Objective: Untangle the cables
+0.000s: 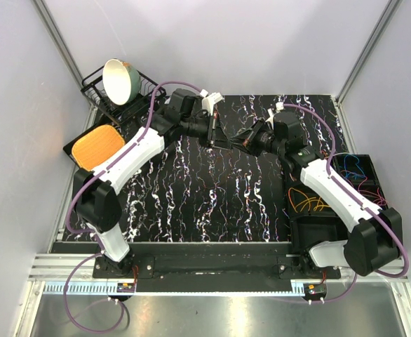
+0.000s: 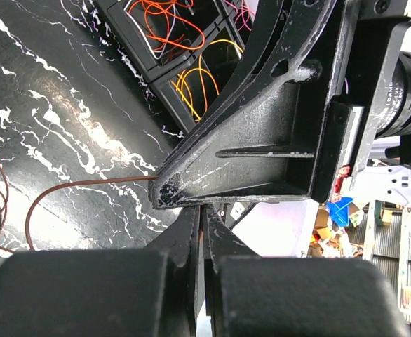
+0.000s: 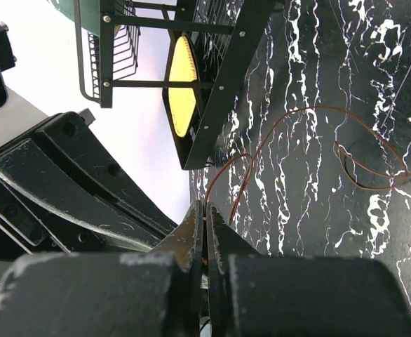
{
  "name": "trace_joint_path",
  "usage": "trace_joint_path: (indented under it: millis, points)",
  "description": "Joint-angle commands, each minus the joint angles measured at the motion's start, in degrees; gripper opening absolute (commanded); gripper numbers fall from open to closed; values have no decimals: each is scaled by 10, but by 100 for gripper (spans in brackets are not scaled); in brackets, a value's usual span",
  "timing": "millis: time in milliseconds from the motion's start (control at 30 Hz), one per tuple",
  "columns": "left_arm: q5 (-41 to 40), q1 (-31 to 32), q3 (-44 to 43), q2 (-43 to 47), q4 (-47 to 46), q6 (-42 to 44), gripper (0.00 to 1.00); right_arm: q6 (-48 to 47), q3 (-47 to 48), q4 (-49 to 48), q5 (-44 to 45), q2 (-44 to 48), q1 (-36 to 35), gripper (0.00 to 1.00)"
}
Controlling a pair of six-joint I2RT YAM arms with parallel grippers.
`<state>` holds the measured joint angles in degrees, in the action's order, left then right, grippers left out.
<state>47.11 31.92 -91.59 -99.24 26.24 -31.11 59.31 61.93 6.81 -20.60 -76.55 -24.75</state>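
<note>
Right tool (image 3: 205, 214) pinches one brown cable (image 2: 100, 182) trailing over the worktop (image 1: 191, 189). Left tool (image 2: 202, 217) pressed together tip-to-tip against it — grip on cable unclear. Other cables (image 1: 309, 203) lie sorted in bins (image 1: 307, 228) at right — judged well advanced, this strand left.

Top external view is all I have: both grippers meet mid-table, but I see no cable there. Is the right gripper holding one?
Observer: Yes, the right wrist view shows the right gripper shut on a thin brown cable.
Operator: Where does it run?
Observer: Out from the gripper in loose loops over the marbled mat.
Operator: And the other arm?
Observer: The left gripper is shut too; the cable reaches its tips, but the right gripper's finger hides whether it is pinched there.
</note>
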Motion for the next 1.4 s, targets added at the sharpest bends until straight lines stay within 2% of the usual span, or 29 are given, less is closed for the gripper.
trace_joint_path:
  millis: [0,33,67,100,133,233,433,567,733,933,1100,1367]
  points:
    - [-18,4,-28,12,5,20,4,0,35,7,1,18,-7,0]
    - [-23,4,-29,15,13,25,10,-2,40,11,5,22,-7,0]
    - [-27,4,-30,18,17,27,22,-9,43,15,9,25,-7,0]
    - [-35,3,-28,26,21,31,47,-13,46,27,20,32,-7,0]
    - [-55,4,-26,33,35,39,65,-17,56,34,25,36,-7,0]
    - [-113,3,-9,75,68,65,99,-53,86,70,50,44,-6,0]
    - [-237,-12,64,208,116,96,99,-118,174,151,119,51,-6,0]
    - [-315,-45,147,309,129,104,99,-148,231,201,175,52,-6,0]
    - [-420,-54,227,398,170,130,99,-190,320,263,230,55,-6,0]
    - [-465,-55,336,478,170,125,99,-237,447,334,308,59,-7,0]
    - [-496,-54,389,524,159,119,99,-283,564,399,384,58,-6,0]
    - [-505,-53,401,535,151,117,99,-341,679,464,495,83,-6,0]
